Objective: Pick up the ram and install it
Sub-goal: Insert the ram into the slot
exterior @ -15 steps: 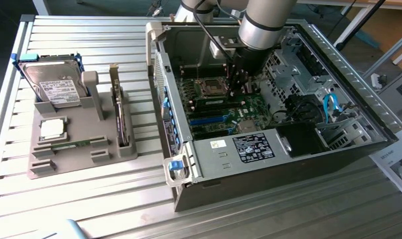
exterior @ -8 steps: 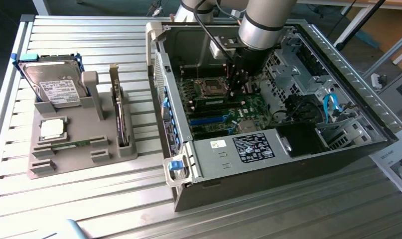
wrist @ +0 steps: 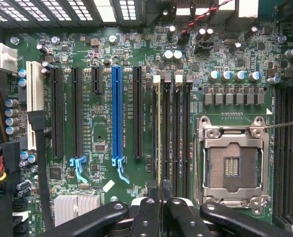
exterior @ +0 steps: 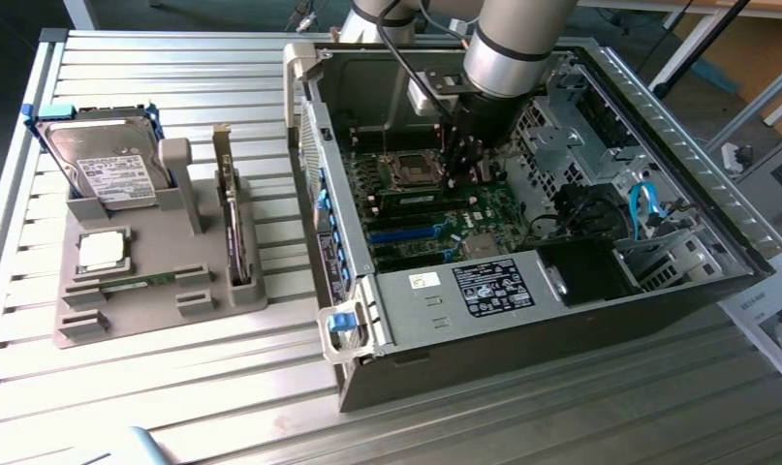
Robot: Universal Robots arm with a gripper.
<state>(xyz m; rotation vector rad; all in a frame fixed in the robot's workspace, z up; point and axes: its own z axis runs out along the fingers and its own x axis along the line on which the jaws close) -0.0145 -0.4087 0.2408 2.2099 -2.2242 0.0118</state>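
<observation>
Between the fingers (wrist: 147,217), the ram (wrist: 159,128) shows edge-on, thin, yellowish.

A ribbed metal surface (exterior: 171,387) is catching bright light at the exterior view's left. An orange board (exterior: 753,53) is standing beyond it, a printed sheet (exterior: 772,334) lying alongside.

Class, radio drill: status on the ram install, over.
Gripper jaws shut on the ram. Ram lined along the memory slots, seating unclear. Nothing seen blocking it.
</observation>
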